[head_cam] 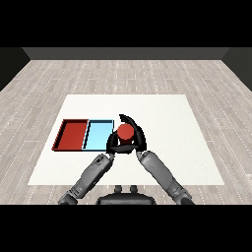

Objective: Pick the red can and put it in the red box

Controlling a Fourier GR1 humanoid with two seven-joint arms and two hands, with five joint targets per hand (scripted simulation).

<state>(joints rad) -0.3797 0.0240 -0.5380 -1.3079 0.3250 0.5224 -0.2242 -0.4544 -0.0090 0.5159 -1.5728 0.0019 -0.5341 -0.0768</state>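
I read this as the handover of the can from my right hand to my left: the red can [125,131] is upright, just to the right of the light blue tray [97,133], and I cannot tell whether it has left the surface of the white table [172,128]. My right robot hand [136,134] is curled round the can, its fingers arching over the far side and down the right. My left robot hand [114,143] sits close against the can's lower left, near the blue tray's right wall; it looks bunched together, but from this head view I cannot tell whether its fingers are touching the can or just resting beside it. The red tray [63,136] lies at the far left, touching the blue tray, so the can's way to it runs across the whole of the blue one. As I judge it, the next move calls for a lift high enough to clear both tray walls, then a sweep leftward over the blue tray, with the left hand taking the can and the right hand letting go first.
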